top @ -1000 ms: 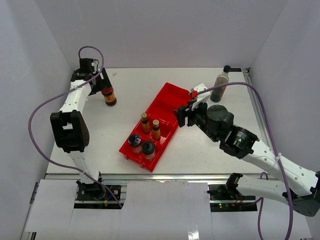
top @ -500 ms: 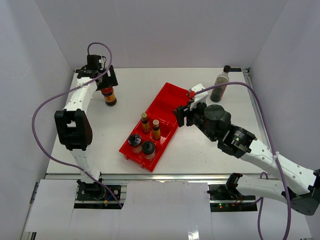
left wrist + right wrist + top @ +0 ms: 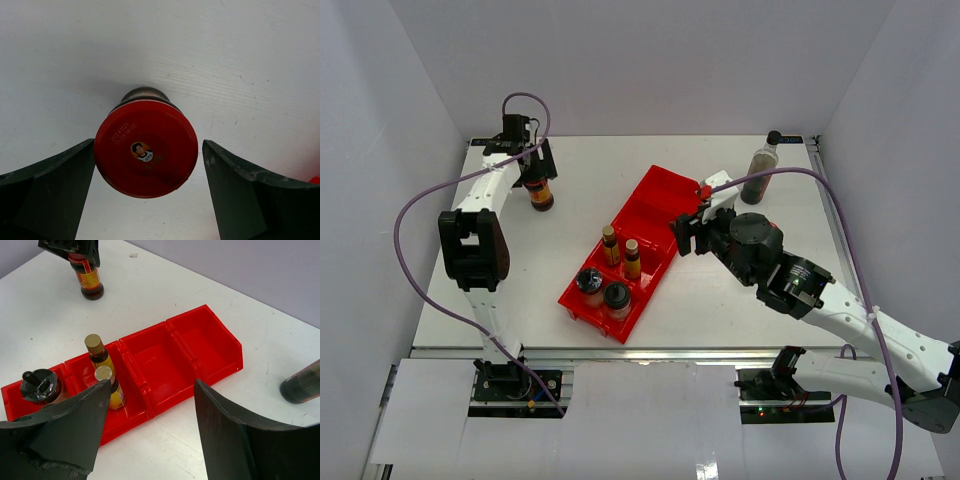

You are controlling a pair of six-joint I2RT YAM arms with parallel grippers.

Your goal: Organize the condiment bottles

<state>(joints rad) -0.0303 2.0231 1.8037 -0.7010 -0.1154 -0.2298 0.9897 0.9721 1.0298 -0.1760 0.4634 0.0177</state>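
Four containers [image 3: 617, 295] already stand in the red bin [image 3: 658, 195], while left of it the left gripper [image 3: 149, 150], jaws spread, flanks the ungrasped red-lidded jar [image 3: 540, 190], the dark bottle [image 3: 760, 165] waits beyond it, and the right gripper [image 3: 151, 386] hovers released above it.

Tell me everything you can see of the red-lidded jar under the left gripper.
The red-lidded jar stands upright on the white table, far left, apart from the red bin. Its round glossy red lid bears a printed code and a small portrait; below, a dark body with a yellow-and-red label. The left gripper hangs over it, open jaws flanking the lid, not closed.
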